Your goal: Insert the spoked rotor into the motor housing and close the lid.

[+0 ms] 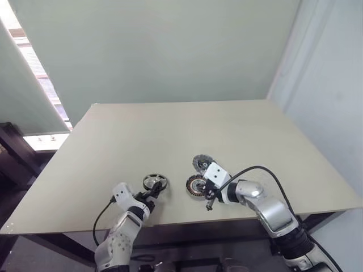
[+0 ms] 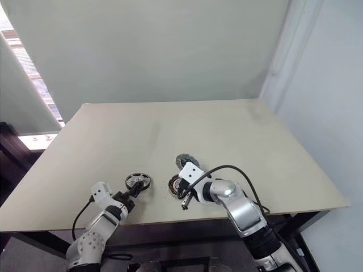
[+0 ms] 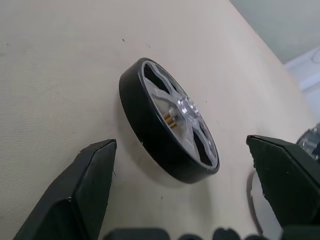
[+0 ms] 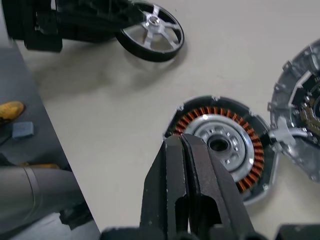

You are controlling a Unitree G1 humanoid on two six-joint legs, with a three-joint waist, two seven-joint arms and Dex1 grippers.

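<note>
With the left pincer (image 1: 152, 194) spread wide around the spoked rotor (image 3: 167, 121), which lies flat on the worktop (image 1: 170, 130) left of the motor housing (image 4: 222, 145), an off-centre closure risks skidding the rim away, while the right pincer (image 4: 192, 165), clamped empty, hovers over the housing.

The two head views look forward and down from above the near edge of the counter (image 1: 170, 130), taking in its whole top and the wall behind. The left wrist view sits low and very near the spoked rotor (image 3: 167, 122). The right wrist view looks down closely on the motor housing (image 4: 220, 145), sharing the spoked rotor beyond it.
</note>
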